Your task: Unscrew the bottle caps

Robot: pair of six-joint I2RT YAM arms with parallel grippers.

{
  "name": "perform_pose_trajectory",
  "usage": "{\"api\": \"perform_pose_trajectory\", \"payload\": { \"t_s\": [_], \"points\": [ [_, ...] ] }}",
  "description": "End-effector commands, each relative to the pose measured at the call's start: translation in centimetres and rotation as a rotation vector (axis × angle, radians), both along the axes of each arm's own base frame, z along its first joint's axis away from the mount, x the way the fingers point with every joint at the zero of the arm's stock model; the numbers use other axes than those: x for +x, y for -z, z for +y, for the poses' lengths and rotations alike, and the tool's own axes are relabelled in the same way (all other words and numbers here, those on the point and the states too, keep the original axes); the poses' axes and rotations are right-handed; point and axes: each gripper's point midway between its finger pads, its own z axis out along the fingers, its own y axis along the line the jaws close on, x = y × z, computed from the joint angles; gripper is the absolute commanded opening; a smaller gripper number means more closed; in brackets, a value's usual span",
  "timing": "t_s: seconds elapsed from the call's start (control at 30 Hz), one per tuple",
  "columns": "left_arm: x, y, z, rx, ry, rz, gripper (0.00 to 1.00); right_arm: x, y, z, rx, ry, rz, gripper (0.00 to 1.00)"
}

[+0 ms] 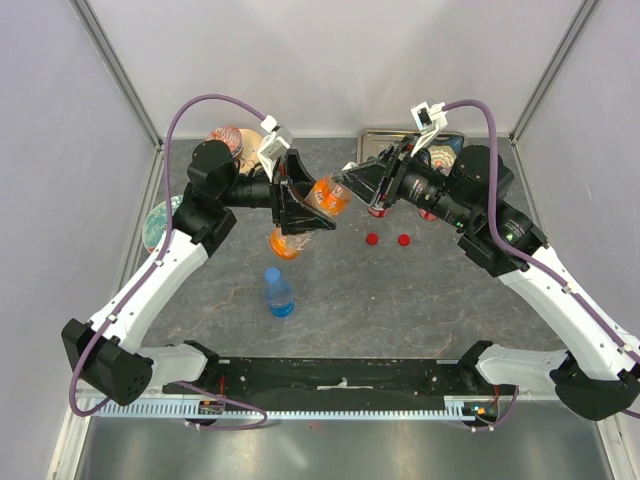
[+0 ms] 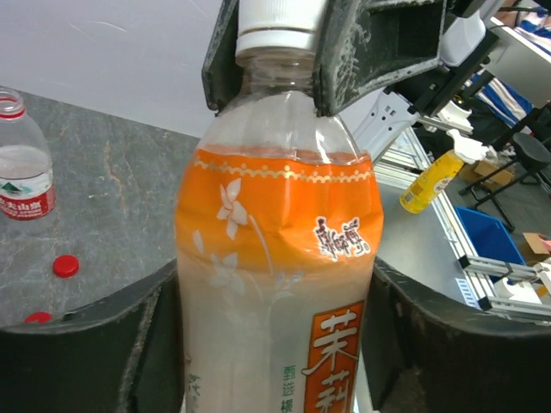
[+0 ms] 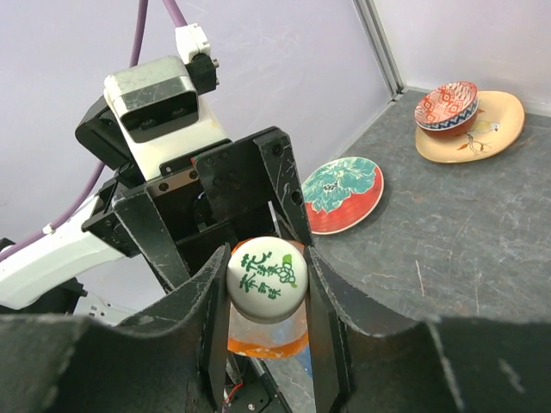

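The white cap point(image 3: 267, 280) is the one being worked on. The left gripper point(image 1: 300, 205) is clamping the body of the orange-labelled bottle point(image 2: 275, 258) and holding it in the air over the middle of the table point(image 1: 430, 300), somewhat toward the far edge. The right gripper point(image 1: 350, 185) is pinching the cap from both sides.

The bottle is held at a tilt with its cap up. Its long axis is running upward at a slant, with the cap end pointing toward the right arm and the base toward the near-left corner.

Two red caps point(image 1: 372, 239) are lying loose on the table just right of centre. The blue-tinted bottle point(image 1: 279, 292) is standing capped nearer the near edge, so it seems to be waiting its turn.

The next move is probably a wrist roll by the right arm about the bottle's axis. The left grip would need to be holding firm enough that the bottle is not turning with the cap.
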Motion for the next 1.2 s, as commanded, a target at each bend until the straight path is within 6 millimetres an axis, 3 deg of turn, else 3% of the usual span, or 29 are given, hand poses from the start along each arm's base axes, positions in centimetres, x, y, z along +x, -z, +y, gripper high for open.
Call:
{"api": "perform_pose_trajectory", "payload": {
  "t_s": [0.0,0.23,0.27,0.3,0.4,0.5,0.67,0.7,0.87,1.17],
  "points": [
    [-0.4,-0.8,-0.2,-0.012,0.021,-0.073,0.68,-0.3,-2.0,-0.3,0.054,0.0,-0.047,0.0],
    [-0.6,-0.8,-0.2,-0.01,0.025,-0.082,0.54,-0.4,-1.7,-0.3,0.048,-0.004,-0.041,0.0],
    [-0.6,-0.8,-0.2,-0.01,0.022,-0.085,0.52,-0.3,-1.6,-0.3,0.044,-0.001,-0.041,0.06],
    [-0.5,-0.7,-0.2,-0.008,0.012,-0.086,0.51,-0.2,-1.6,-0.4,0.038,0.006,-0.042,0.34],
    [0.6,-0.4,-0.4,-0.001,-0.063,-0.095,0.5,0.6,-2.2,-1.8,0.052,0.1,-0.046,0.65],
    [2.1,-0.3,-0.7,0.005,-0.209,-0.152,0.47,1.3,-3.8,-3.9,0.09,0.217,-0.068,0.73],
    [3.1,-0.4,-2.0,0.018,-0.406,-0.272,0.46,2.7,-5.1,-6.5,0.135,0.384,-0.052,0.75],
    [4.1,-0.4,-1.8,0.027,-0.479,-0.288,0.46,3.2,-5.0,-7.2,0.133,0.432,-0.036,0.75],
    [5.7,-0.2,-1.8,0.039,-0.675,-0.32,0.46,4.8,-3.5,-7.4,0.111,0.505,0.027,0.75],
    [5.9,0.0,-2.0,0.063,-0.796,-0.39,0.46,5.7,-2.0,-5.9,0.101,0.483,0.078,0.74]
  ]
}}
